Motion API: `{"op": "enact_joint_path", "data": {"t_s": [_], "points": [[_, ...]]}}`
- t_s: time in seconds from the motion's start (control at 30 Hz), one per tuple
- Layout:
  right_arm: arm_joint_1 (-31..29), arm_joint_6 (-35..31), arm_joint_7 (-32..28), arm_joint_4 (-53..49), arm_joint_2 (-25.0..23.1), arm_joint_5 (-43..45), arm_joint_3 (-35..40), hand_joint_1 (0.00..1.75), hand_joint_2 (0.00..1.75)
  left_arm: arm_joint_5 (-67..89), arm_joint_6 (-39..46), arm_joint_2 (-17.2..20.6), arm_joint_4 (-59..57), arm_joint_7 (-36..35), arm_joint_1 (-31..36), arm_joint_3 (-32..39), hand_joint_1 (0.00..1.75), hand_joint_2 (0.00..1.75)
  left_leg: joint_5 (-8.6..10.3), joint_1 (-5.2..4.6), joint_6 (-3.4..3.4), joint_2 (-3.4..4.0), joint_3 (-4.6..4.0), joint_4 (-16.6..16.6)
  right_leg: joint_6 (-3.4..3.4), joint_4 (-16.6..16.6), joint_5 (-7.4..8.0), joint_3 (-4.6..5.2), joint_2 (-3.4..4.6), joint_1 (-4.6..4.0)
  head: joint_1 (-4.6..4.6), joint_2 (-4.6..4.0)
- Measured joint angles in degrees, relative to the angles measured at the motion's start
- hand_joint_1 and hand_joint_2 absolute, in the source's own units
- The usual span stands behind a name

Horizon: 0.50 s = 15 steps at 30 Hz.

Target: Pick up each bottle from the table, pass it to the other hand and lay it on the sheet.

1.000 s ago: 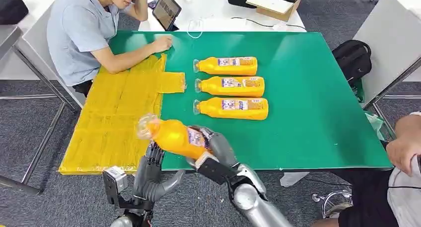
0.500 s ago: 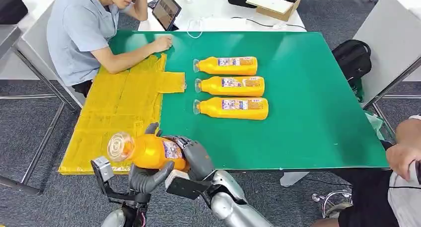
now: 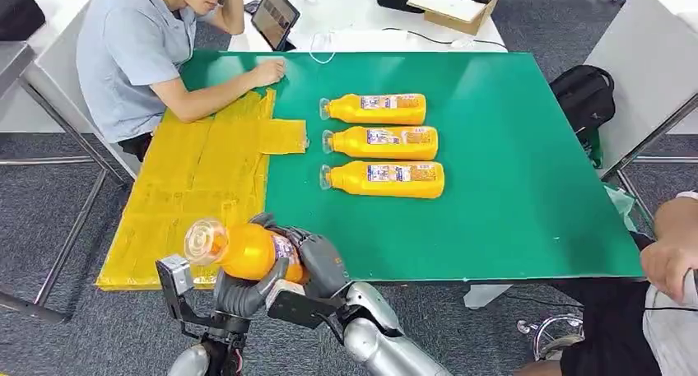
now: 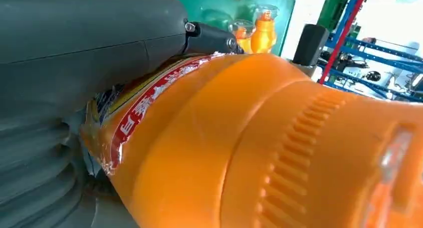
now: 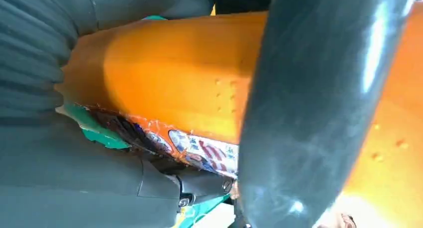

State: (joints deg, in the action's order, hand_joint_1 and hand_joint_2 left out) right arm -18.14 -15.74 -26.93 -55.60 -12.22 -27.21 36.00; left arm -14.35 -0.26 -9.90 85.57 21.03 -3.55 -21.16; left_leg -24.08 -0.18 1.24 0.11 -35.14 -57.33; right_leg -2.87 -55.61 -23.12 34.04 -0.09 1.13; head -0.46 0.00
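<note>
An orange juice bottle [image 3: 247, 250] hangs in the air over the table's near edge, by the corner of the yellow sheet [image 3: 193, 178], its clear cap pointing left. My left hand [image 3: 244, 290] cups it from below and my right hand [image 3: 319, 261] grips its base end. Up close, the bottle [image 4: 259, 148] lies against my left hand [image 4: 75, 63], and the bottle [image 5: 174, 73] sits in my right hand [image 5: 60, 163]. Three more orange bottles [image 3: 384, 142] lie in a row on the green table [image 3: 510, 187].
A person in a grey shirt [image 3: 123, 55] sits at the far left, one forearm resting on the sheet's far end. Another person's arm [image 3: 671, 236] is at the right edge. A tablet [image 3: 276, 16] and a box [image 3: 449, 6] stand on the white table behind.
The bottle came down and left from above the table edge, carried by my right hand. My left hand, open below it a second ago, now closes around it.
</note>
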Motion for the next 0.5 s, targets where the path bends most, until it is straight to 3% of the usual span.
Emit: {"op": "enact_joint_path", "data": {"t_s": [0.03, 0.17, 0.2, 0.5], "points": [[-0.1, 0.0, -0.1, 0.1, 0.0, 0.2, 0.2, 0.0, 1.75, -0.6, -0.4, 0.0, 0.0, 0.1, 0.0, 0.2, 1.75, 1.75, 0.0, 0.0, 0.0, 0.0, 0.0, 0.0, 0.0, 0.0, 0.0, 0.0, 0.0, 0.0, 0.0, 0.0], [-0.3, 0.1, -1.6, 0.5, -0.3, 1.1, 0.6, 0.0, 1.75, -3.7, -2.4, 0.1, 0.0, 0.5, 0.3, 0.6, 1.75, 1.75, 0.0, 0.0, 0.0, 0.0, 0.0, 0.0, 0.0, 0.0, 0.0, 0.0, 0.0, 0.0, 0.0, 0.0], [-0.3, 0.0, -2.0, 0.5, -0.3, 1.4, 0.6, 0.0, 0.0, -4.7, -3.0, 0.1, 0.0, 0.5, 0.4, 0.7, 1.75, 1.75, 0.0, 0.0, 0.0, 0.0, 0.0, 0.0, 0.0, 0.0, 0.0, 0.0, 0.0, 0.0, 0.0, 0.0], [1.2, -1.4, -6.3, -1.7, -0.2, 5.2, 0.5, 0.0, 0.0, -16.6, -4.5, -0.5, 0.3, -1.7, 0.7, 2.4, 1.75, 1.75, 0.0, 0.0, 0.0, 0.0, -0.01, 0.0, 0.0, 0.0, 0.0, 0.03, -0.01, 0.01, 0.02, 0.0]]}}
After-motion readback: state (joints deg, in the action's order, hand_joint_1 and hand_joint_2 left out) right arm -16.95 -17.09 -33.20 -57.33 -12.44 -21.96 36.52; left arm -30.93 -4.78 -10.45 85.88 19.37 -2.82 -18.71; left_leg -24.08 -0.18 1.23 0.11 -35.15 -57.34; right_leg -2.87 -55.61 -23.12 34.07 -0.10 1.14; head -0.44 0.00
